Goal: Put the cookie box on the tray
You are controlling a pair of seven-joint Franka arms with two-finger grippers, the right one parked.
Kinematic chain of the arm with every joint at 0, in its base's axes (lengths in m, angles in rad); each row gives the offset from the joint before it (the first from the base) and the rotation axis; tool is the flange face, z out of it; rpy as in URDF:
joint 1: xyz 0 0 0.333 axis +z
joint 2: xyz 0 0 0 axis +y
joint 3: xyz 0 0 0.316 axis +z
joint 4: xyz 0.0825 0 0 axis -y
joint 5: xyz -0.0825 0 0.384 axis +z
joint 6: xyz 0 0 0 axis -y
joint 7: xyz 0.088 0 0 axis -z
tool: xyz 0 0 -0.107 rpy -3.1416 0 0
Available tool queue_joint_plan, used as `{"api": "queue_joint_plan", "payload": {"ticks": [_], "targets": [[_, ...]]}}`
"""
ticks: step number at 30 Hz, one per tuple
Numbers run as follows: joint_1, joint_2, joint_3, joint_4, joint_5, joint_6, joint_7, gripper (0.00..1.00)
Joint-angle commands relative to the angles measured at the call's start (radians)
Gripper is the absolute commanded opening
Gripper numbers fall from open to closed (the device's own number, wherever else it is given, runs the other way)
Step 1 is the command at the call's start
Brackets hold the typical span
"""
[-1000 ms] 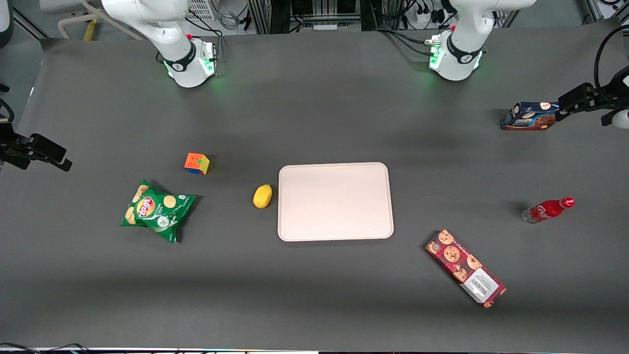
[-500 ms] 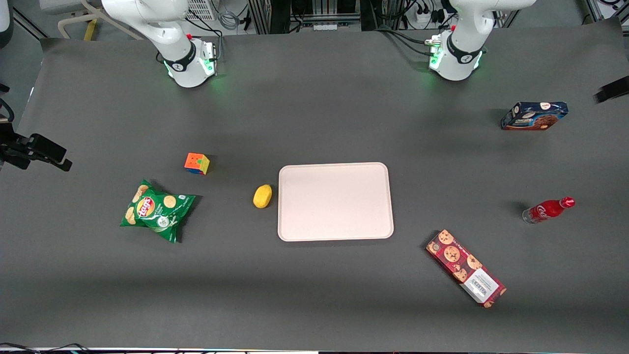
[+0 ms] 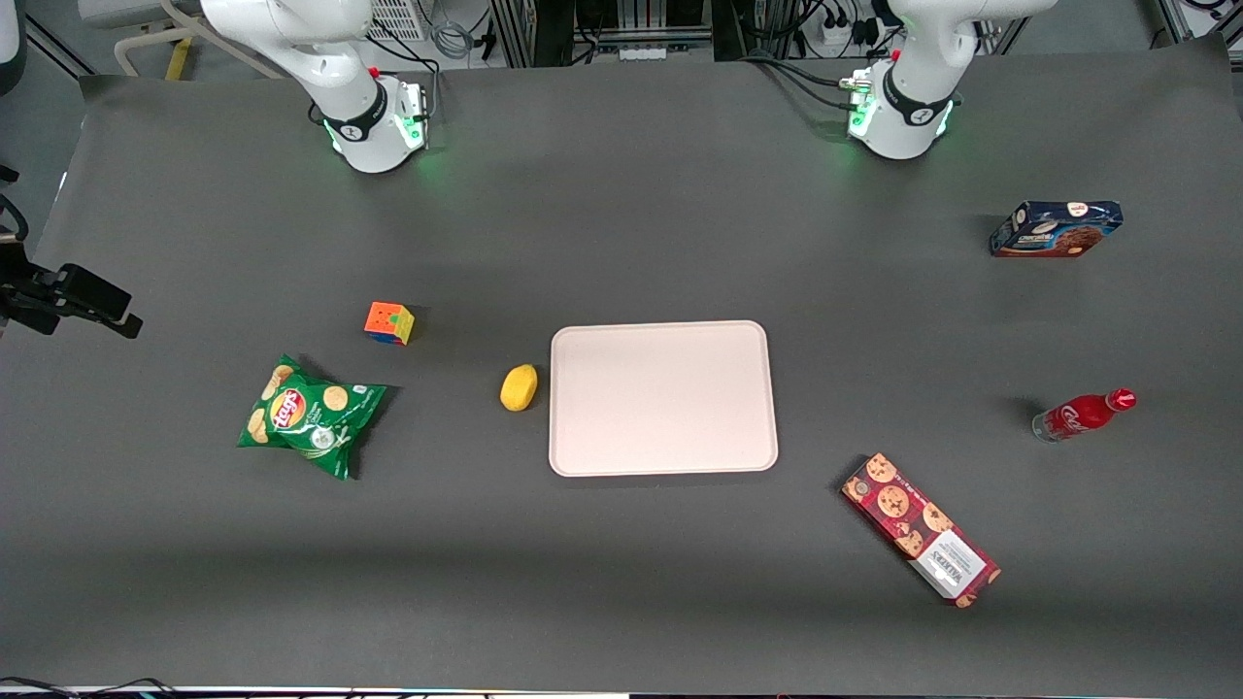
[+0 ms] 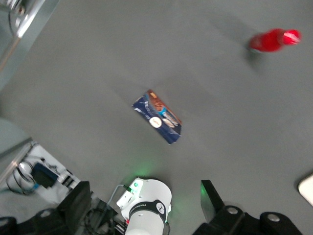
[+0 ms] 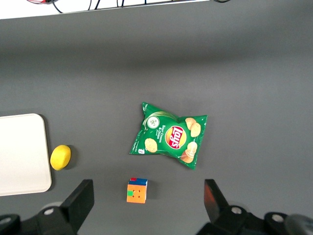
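The navy cookie box (image 3: 1057, 228) lies on the table toward the working arm's end, well apart from the pale pinkish tray (image 3: 663, 398) at the table's middle. The wrist view looks down on the cookie box (image 4: 157, 116) from high above, with a corner of the tray (image 4: 308, 188) at its edge. My gripper (image 4: 143, 187) is open, its two fingers wide apart with nothing between them. It hangs high over the table, nowhere near the box. The front view does not show it.
A long red cookie box (image 3: 920, 529) and a red bottle (image 3: 1083, 415) lie nearer the front camera than the navy box. A lemon (image 3: 519, 387) sits beside the tray. A colour cube (image 3: 389, 322) and a green chips bag (image 3: 309, 416) lie toward the parked arm's end.
The gripper, close beside the cookie box a second ago, has drawn away and left the front view. The box has stayed where it was on the table.
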Motion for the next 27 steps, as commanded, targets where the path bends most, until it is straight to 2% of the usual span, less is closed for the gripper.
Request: {"api": "queue_joint_plan", "payload": {"ticks": [1,7,15,21,27], "targets": [[0.023,-0.236,0.017,-0.337,0.065,0.187,-0.125,1.00],[0.042,-0.356,0.086,-0.537,0.085,0.329,-0.185,1.00],[0.050,-0.358,0.083,-0.746,0.120,0.590,-0.319,1.00],[0.051,-0.300,0.091,-0.838,0.155,0.768,-0.362,1.00],[0.057,-0.189,0.134,-0.878,0.157,0.934,-0.362,1.00]]}}
